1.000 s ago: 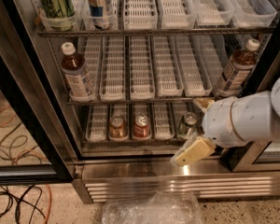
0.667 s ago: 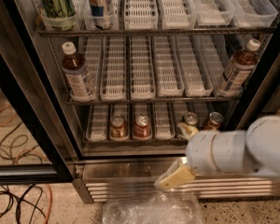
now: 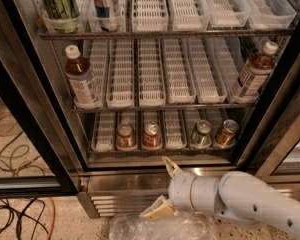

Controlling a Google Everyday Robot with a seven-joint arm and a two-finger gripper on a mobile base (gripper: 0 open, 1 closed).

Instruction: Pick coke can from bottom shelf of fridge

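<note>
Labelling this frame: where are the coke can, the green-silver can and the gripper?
coke can (image 3: 151, 138): camera view, red side.
green-silver can (image 3: 201, 134): camera view, its body.
gripper (image 3: 154, 188): camera view, midway between open fingertips, below the cans.

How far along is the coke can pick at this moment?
Nothing is done yet: the coke can stands ungrasped on the bottom shelf. In hand: the tool, open and empty, is low in front of the fridge base, below that shelf. Left: raise it to the can, close on it, draw it out.
</note>
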